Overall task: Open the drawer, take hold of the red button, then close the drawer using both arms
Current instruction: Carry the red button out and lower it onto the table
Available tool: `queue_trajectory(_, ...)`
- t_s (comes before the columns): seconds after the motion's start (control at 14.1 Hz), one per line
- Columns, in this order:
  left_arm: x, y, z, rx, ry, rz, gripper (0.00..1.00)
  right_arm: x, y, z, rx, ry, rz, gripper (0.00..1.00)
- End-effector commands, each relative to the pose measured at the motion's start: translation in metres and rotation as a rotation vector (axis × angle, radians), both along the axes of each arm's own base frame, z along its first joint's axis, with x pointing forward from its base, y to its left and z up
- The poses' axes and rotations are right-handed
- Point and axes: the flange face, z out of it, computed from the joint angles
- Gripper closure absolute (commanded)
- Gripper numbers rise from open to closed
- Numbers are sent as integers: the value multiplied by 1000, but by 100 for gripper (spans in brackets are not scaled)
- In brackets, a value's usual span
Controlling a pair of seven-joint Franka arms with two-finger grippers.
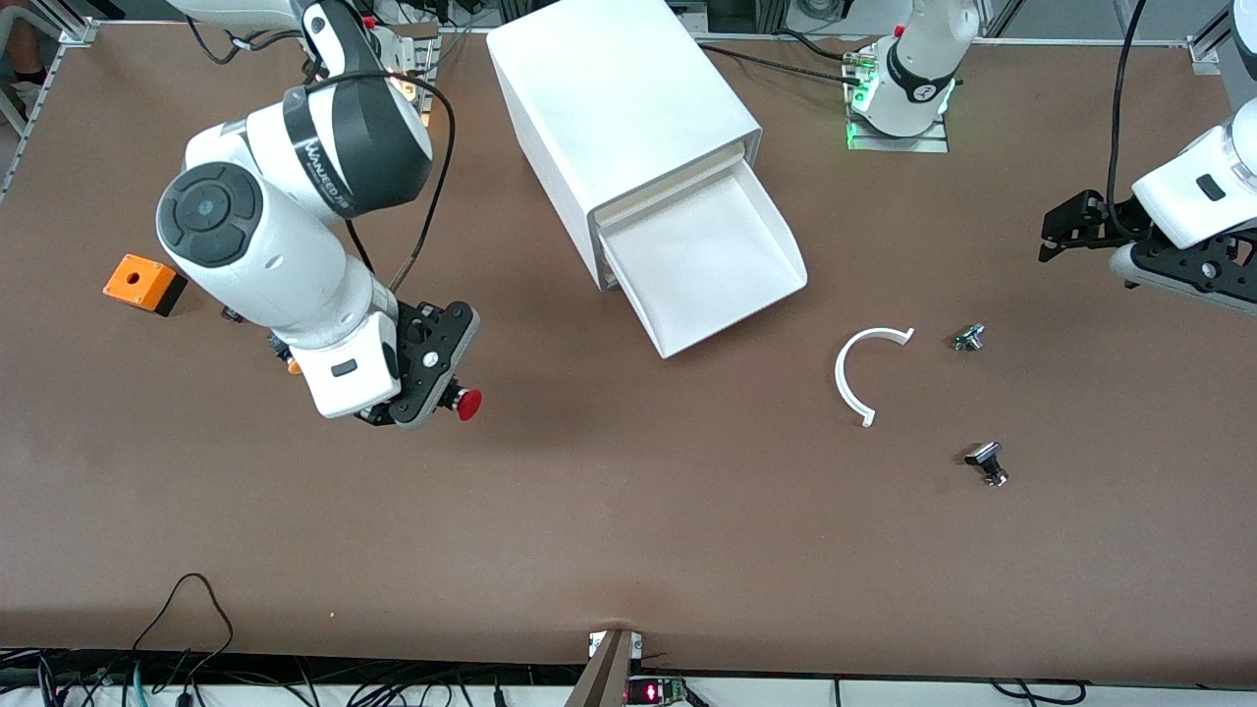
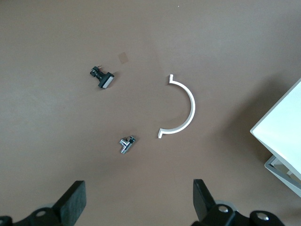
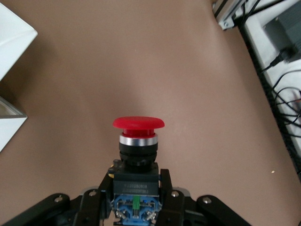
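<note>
Gripping round red-capped button [image 3: 138, 141], seemingly glossy.

Drawer [image 1: 722, 260] pulled out of cabinet [image 1: 619, 118]; curved strip [image 1: 856, 371] nearer cam

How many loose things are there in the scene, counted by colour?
Red: 1, the button held in the right claw
Orange: 1, the box
White: 1, the curved strip
Dark metal: 2, the small parts
Total: 5
</note>
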Motion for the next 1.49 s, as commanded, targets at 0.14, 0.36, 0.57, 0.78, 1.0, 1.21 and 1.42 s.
queue_trajectory(0.14, 1, -2, 7, -14, -1, 27, 0, 8, -33, -46, -35, 118, -207, 73)
queue_trajectory(0.36, 1, 1, 5, -8, 1, 64, 0, -3, -39, -99, -99, 198, -377, 73)
queue_trajectory(0.57, 1, -1, 7, -6, -1, 62, 0, -24, -57, -135, -114, 240, -441, 73)
queue_trajectory(0.78, 0, -1, 6, -4, 2, 62, 0, -48, -82, -163, -97, 218, -516, 73)
queue_trajectory(1.0, 0, -1, 6, -4, 5, 62, 0, -78, -105, -186, -84, 205, -547, 73)
queue_trajectory(1.21, 0, -8, 6, -3, 5, 56, 0, -102, -138, -207, -90, 213, -583, 73)
queue_trajectory(1.42, -1, -17, 6, -1, 7, 74, 0, -111, -174, -225, -97, 239, -616, 73)
